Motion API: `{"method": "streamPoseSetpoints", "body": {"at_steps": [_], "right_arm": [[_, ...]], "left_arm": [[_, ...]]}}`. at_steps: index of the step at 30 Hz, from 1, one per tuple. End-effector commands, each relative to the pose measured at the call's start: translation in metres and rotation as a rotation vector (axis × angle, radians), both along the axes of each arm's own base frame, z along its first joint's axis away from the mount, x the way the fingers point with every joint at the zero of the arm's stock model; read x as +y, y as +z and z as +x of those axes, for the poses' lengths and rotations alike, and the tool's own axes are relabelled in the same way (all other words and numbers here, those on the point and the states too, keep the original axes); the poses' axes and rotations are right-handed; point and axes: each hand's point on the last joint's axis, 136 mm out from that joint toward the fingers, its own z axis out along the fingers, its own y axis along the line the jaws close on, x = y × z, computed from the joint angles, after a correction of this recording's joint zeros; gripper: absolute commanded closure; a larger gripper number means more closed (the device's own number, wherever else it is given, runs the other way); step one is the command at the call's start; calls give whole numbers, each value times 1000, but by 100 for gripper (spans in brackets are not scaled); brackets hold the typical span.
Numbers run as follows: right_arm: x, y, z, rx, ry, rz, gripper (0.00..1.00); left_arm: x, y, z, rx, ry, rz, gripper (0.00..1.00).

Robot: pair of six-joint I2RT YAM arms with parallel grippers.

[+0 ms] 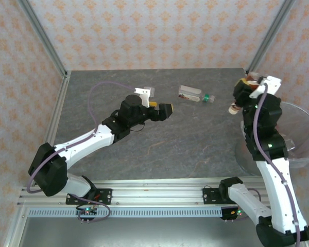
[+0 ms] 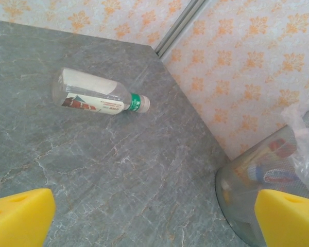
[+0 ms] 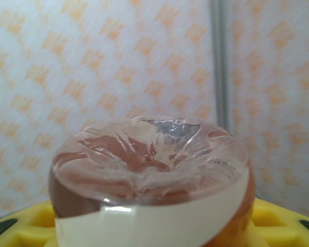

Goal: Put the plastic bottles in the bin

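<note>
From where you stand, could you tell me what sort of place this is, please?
Likely a lab test cell: a grey stone-patterned tabletop, boxed in by orange-patterned wallpaper panels on silver aluminium frame posts.

Lab test booth: aluminium frame (image 1: 41, 38), patterned panels (image 1: 159, 31), grey table (image 1: 159, 134)

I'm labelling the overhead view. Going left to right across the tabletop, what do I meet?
Open left end effector → green-capped bottle lying flat → right end effector shut on a brownish bottle → bin.
</note>
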Motion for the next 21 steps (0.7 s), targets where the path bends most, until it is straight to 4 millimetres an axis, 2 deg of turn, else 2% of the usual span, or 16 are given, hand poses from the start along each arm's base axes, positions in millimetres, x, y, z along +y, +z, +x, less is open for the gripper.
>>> {"method": "streamPoseSetpoints", "body": {"at_steps": [1,4,7,11,16,21], "right_arm": [[-33,22,-21,-111,-167,10,62],[-61,30,-39,-145,-304,-12,61],[-81,27,-51,-117,-394,-9,61],[-97,22,-59,-86,-458,-20,61],[-124,17,-70,-37,-651,-168,60],[-134,2,-66,11,-720,-252,60]], "left_arm": [[-3,6,4,-7,0,-13,0],[-2,7,5,-8,6,-12,0],[-2,7,5,-7,5,-3,0],[-2,6,5,-6,3,-1,0],[-5,7,6,-1,-7,-6,0],[-15,11,8,13,-44,-5,0]]}}
